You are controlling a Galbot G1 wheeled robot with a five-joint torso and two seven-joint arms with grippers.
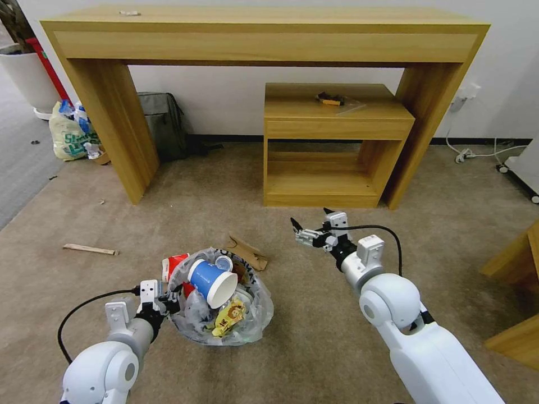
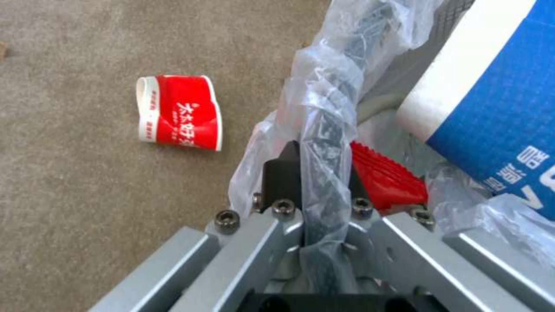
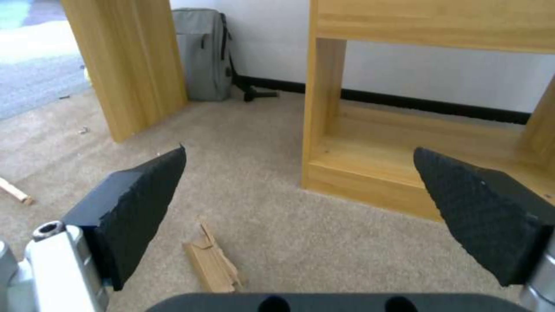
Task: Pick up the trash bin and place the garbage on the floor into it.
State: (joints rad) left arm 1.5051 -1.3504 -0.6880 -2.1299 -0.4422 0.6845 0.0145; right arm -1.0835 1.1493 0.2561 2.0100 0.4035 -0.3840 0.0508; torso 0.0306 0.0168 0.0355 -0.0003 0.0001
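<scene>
Your left gripper [image 2: 315, 173] is clamped on the bag-lined rim of the small black trash bin [image 1: 224, 314] on the beige carpet [image 1: 337, 336]; right gripper [image 3: 301, 190] hangs agape w/ nothing over the torn brown cardboard scrap [image 3: 213, 264], prob light & stiff, so pinch its long edges

Cardboard scrap [image 1: 247, 252] lies behind the trash bin [image 1: 255, 314], stick [image 1: 90, 249] left.
</scene>
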